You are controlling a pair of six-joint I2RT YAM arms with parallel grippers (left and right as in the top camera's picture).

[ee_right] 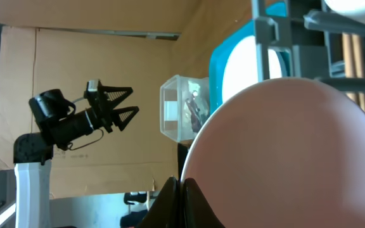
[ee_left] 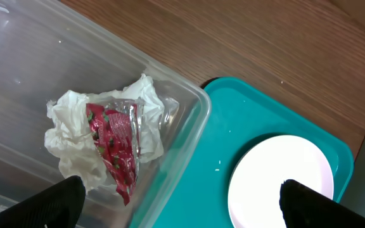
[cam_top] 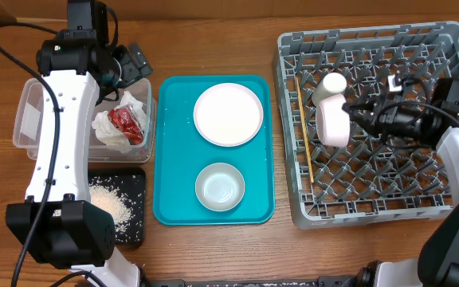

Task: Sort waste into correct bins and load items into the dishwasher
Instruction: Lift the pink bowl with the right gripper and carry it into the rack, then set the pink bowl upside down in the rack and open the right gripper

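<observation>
Left gripper [ee_left: 181, 183]: wide open, empty, over tub [ee_left: 30, 76].
Right gripper [cam_top: 354, 116]: seemingly pinching bowl [cam_top: 331, 123] rim, in rack [cam_top: 373, 185].

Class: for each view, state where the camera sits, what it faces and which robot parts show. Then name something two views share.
Overhead: above the table, facing straight down on the teal tray, grey rack and both arms.
Left wrist: over the clear tub, looking down at the red wrapper; its own dark fingertips show, spread.
Right wrist: at the rack, facing sideways toward the left arm; the pink bowl fills its lower right, its fingers pinched on the rim.
Shared: the plate shows in overhead and left wrist.
</observation>
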